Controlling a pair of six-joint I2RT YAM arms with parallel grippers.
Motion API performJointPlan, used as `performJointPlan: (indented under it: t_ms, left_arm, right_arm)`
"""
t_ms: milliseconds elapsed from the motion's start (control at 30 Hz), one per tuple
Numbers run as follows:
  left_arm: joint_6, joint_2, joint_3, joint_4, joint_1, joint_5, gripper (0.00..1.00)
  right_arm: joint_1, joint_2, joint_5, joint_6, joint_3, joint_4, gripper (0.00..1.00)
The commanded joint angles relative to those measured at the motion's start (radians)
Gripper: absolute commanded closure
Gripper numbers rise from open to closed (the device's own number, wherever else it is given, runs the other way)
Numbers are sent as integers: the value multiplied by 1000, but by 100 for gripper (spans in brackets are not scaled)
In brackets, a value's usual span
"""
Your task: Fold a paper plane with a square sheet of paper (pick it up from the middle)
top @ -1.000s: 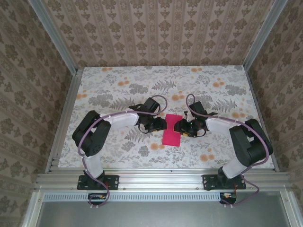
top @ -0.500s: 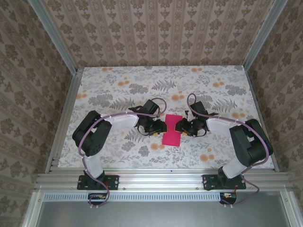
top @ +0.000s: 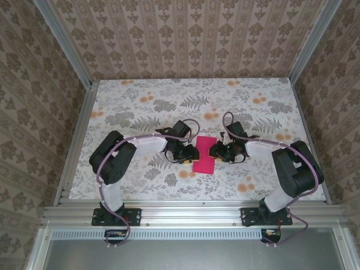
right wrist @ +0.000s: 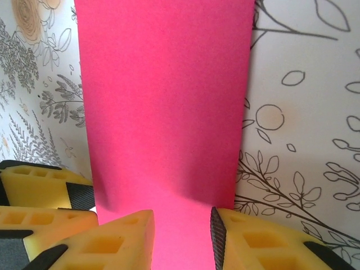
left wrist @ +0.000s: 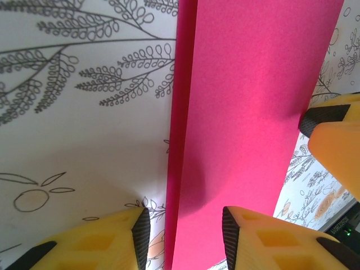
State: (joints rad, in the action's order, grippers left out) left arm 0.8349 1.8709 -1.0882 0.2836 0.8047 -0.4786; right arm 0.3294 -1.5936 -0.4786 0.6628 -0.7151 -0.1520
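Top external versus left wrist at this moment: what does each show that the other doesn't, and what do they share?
Top external: the whole left arm and right arm, and both ends of the pink sheet of paper, a narrow rectangle between the left gripper and right gripper. Left wrist: close up, a darker strip along the sheet's left edge, seemingly overlapping layers, running into the gap between the left gripper's yellow fingers. Shared: the sheet, the floral table, both grippers.
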Motion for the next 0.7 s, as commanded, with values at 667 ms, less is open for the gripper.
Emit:
performJointPlan:
  t_ms: [667]
  left_arm:
    - [12,1,-34,-36,11,-32,64]
  right_arm:
    - [-30,-31,-41,9,31,39,71]
